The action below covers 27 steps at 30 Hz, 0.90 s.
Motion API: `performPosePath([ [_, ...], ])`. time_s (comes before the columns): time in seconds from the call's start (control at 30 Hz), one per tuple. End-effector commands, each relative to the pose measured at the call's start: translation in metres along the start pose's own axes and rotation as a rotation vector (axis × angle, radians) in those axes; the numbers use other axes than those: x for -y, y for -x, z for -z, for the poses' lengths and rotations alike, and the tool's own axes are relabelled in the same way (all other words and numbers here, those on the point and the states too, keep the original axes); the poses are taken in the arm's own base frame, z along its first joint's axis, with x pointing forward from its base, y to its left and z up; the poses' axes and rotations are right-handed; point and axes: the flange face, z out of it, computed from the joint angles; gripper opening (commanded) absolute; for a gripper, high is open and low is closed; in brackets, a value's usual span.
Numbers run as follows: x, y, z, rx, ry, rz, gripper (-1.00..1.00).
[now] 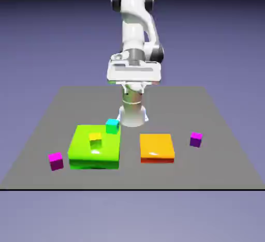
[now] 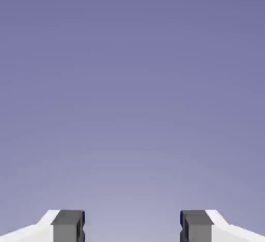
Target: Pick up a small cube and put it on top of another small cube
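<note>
The small violet-purple cube (image 1: 195, 139) sits on the grey table at the exterior view's right. The other small cube, cyan (image 1: 112, 126), stands at the far right corner of the green slab (image 1: 83, 153); I cannot tell whether it rests on the slab or just behind it. My gripper (image 1: 133, 83) hangs high over the table's far side, well above and away from both cubes. In the hand view my gripper (image 2: 132, 228) is open. Its grey fingertips (image 2: 68, 226) stand wide apart with only the blue-violet backdrop between them. No cube shows in the hand view.
A yellow cube (image 1: 95, 139) sits on top of the green slab. An orange slab (image 1: 157, 147) lies between the green slab and the violet cube. A hot-magenta cube (image 1: 56, 160) rests near the table's front left. The table's front edge (image 1: 132, 188) runs close below the slabs.
</note>
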Motion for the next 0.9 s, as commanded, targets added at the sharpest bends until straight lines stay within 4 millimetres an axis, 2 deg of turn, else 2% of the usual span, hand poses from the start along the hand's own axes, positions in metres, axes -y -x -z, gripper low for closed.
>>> performPosePath([
  [0.0, 0.005, 0.010, -0.008, 0.022, 0.015, -0.014, 0.00],
  [0.23, 0.030, 0.090, -0.056, 0.166, 0.132, -0.111, 0.00],
  [0.47, 0.042, 0.180, -0.090, 0.288, 0.273, -0.208, 0.00],
  [0.67, 0.042, 0.263, -0.103, 0.372, 0.406, -0.286, 0.00],
  [0.87, 0.036, 0.345, -0.099, 0.437, 0.546, -0.359, 0.00],
])
